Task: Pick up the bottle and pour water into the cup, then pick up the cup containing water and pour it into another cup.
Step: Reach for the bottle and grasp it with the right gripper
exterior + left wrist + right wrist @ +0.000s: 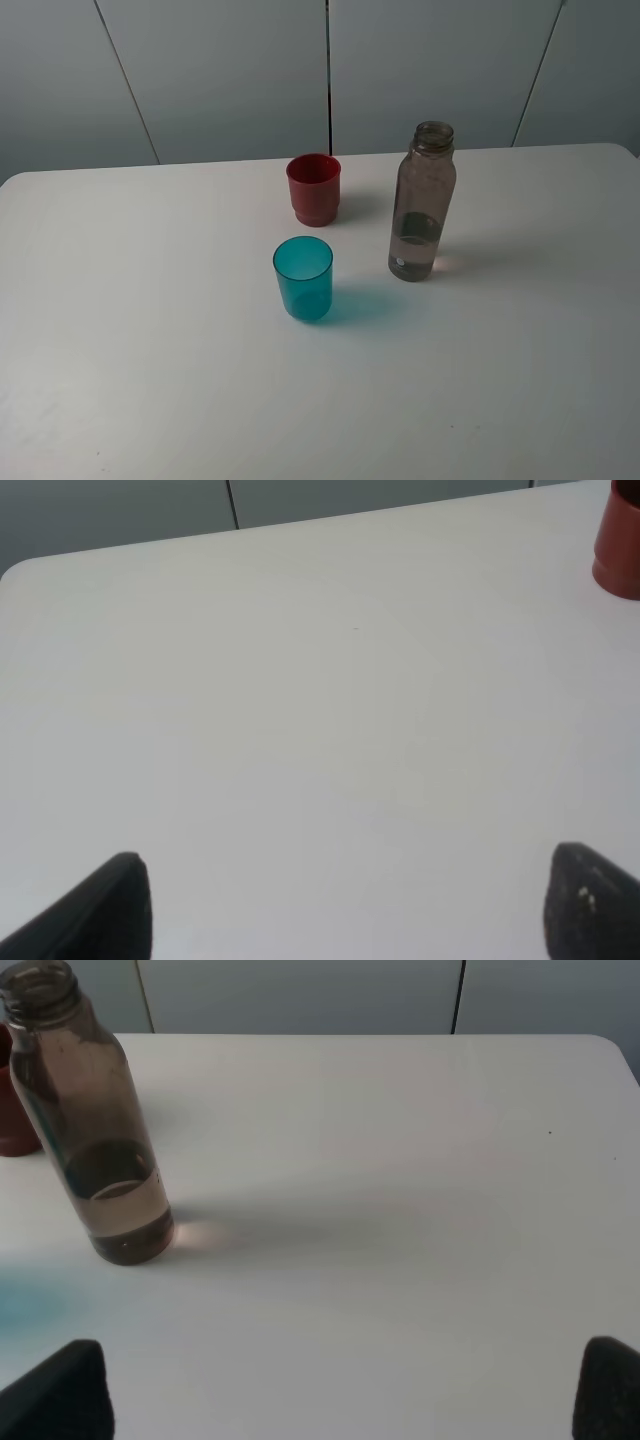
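Note:
The smoky grey-brown bottle [421, 203] stands upright and capless on the white table [150, 350], with a little water in its lower part; the right wrist view shows the bottle [88, 1120] too. The teal see-through cup [303, 278] stands near the table's middle, left of the bottle. Behind it is the dark-red cup [313, 189], also at the left wrist view's edge as a red cup [618, 542]. Neither arm appears in the high view. My left gripper [345, 905] is open over bare table. My right gripper [340, 1390] is open, well short of the bottle.
A grey panelled wall [220, 70] runs behind the table's far edge. The table's rounded corners [15, 572] show at the back on both sides.

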### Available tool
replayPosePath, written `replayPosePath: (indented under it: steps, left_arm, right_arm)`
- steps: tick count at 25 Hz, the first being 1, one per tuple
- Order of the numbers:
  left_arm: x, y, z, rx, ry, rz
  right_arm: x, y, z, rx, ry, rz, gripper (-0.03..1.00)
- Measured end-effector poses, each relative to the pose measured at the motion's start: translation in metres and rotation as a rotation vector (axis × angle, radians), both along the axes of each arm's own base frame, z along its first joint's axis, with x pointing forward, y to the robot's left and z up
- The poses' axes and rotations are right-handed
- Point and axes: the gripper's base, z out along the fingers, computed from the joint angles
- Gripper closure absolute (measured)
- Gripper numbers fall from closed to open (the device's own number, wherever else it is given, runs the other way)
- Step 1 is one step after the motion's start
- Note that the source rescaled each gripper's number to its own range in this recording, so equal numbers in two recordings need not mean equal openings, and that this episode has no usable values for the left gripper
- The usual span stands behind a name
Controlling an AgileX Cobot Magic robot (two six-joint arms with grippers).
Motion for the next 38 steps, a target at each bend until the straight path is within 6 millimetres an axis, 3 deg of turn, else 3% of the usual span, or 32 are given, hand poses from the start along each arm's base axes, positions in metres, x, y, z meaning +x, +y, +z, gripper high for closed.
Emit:
replayPosePath:
  steps: [12, 16, 18, 22, 25, 27, 30, 35, 38]
  left_arm:
    - [0.000, 0.000, 0.000, 0.000, 0.000, 0.000]
    - [0.000, 0.000, 0.000, 0.000, 0.000, 0.000]
    - [0.000, 0.000, 0.000, 0.000, 0.000, 0.000]
    - [0.000, 0.000, 0.000, 0.000, 0.000, 0.000]
    - [0.000, 0.000, 0.000, 0.000, 0.000, 0.000]
    - [0.000, 0.000, 0.000, 0.000, 0.000, 0.000]
    - [0.000, 0.000, 0.000, 0.000, 0.000, 0.000]
    - [0.000, 0.000, 0.000, 0.000, 0.000, 0.000]
    - [0.000, 0.000, 0.000, 0.000, 0.000, 0.000]
  right_arm:
    - [0.000, 0.000, 0.000, 0.002, 0.000, 0.001, -0.03]
    - [0.006, 0.000, 0.007, 0.003, 0.122, 0.006, -0.03]
    - [0.016, 0.000, 0.021, 0.004, 0.168, 0.006, -0.03]
    - [0.059, 0.001, 0.052, 0.043, 0.154, 0.015, -0.03]
    - [0.097, 0.004, 0.055, 0.114, 0.144, 0.023, -0.03]
    - [0.117, 0.006, 0.049, 0.166, 0.091, 0.022, -0.03]
    - [0.136, 0.015, 0.023, 0.223, 0.009, 0.050, -0.03]
    - [0.135, 0.036, -0.032, 0.221, -0.131, 0.193, -0.03]
    - [0.130, 0.044, -0.054, 0.200, -0.174, 0.277, -0.03]
